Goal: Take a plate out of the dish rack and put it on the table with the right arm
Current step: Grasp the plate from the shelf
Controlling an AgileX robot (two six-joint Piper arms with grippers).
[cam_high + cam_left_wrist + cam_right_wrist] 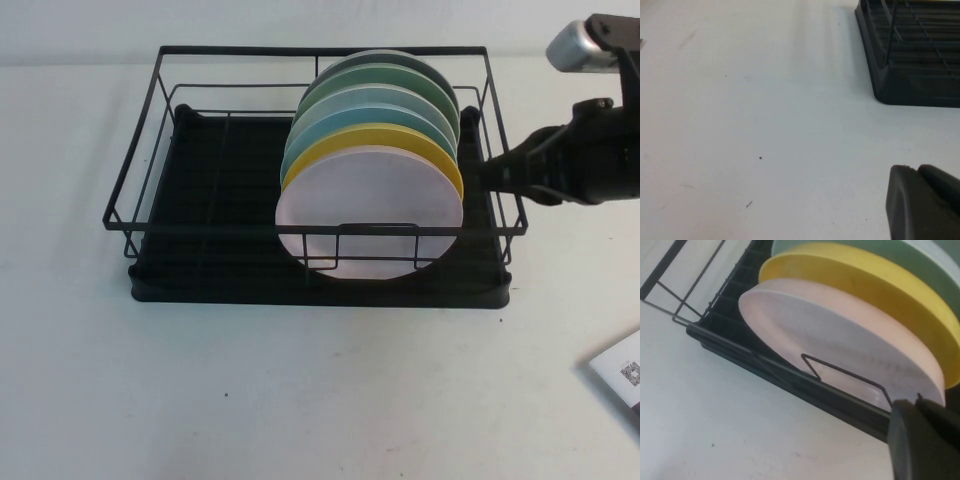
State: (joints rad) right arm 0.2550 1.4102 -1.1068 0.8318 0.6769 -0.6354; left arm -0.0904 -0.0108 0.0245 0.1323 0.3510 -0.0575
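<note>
The pale pink plate stands on edge at the front of the row in the black wire dish rack, which sits on the white table. My right gripper is shut and empty. It hovers at the rack's right side, just over the wire, with its tip pointing toward the plates. In the right wrist view the pink plate leans behind the rack's front wire, close to the right gripper. My left gripper is shut over bare table near a corner of the rack.
Directly behind the pink plate stands a yellow plate, with several green, teal and pale plates further back. A white card with a printed code lies near the table's front right edge. The rack's left half holds no plates.
</note>
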